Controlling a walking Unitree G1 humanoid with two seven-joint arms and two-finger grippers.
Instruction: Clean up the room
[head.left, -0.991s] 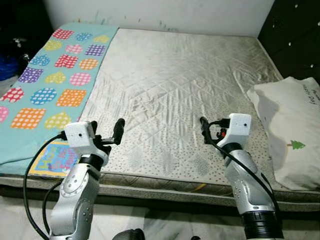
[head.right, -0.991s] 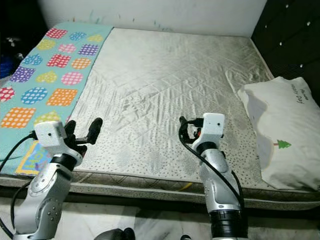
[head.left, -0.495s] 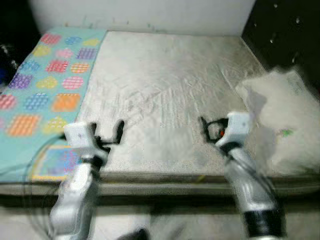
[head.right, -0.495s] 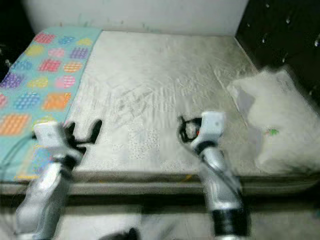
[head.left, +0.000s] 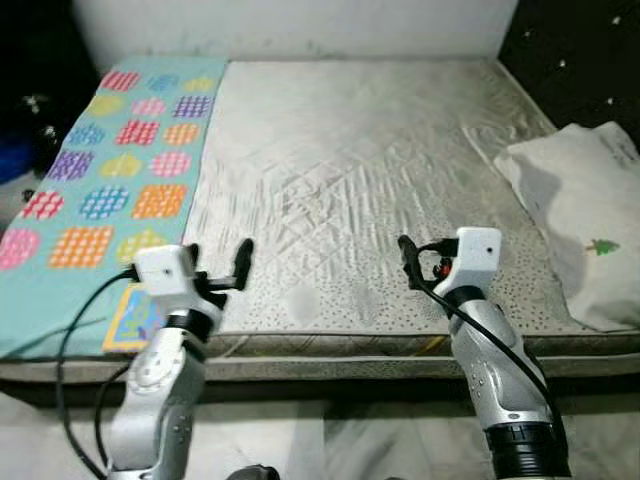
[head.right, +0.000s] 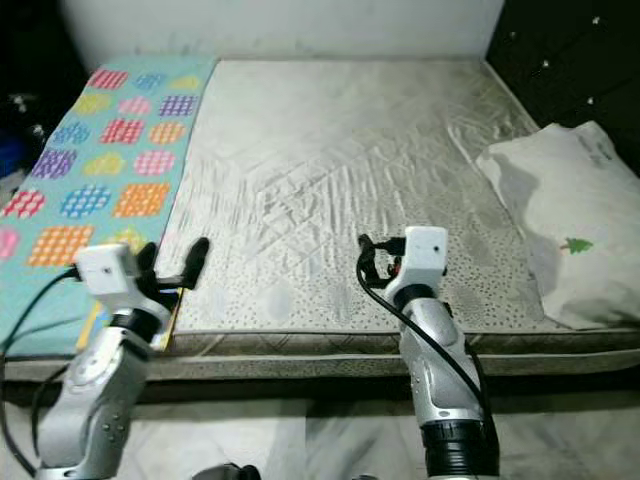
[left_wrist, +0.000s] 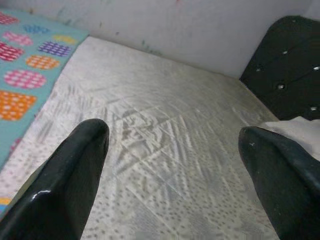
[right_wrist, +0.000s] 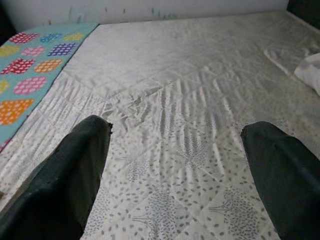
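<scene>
Bed with a pale grey quilted, speckled mattress cover (head.left: 370, 170) takes up most of the head view. Turquoise blanket with bright patterned squares and hearts (head.left: 100, 190) lies flat along the left side of the bed, upper left to mid left of frame. White pillow with a small green tree print (head.left: 585, 215) sits at the right edge, lying on the mattress. Black tufted headboard (head.left: 580, 50) in the upper right corner.

Left gripper (head.left: 215, 265), lower left, held over the near edge of the bed, jaws spread wide, holding nothing. Right gripper (head.left: 408, 262), lower centre-right, over the near edge too; jaws apart and empty in its wrist view.
</scene>
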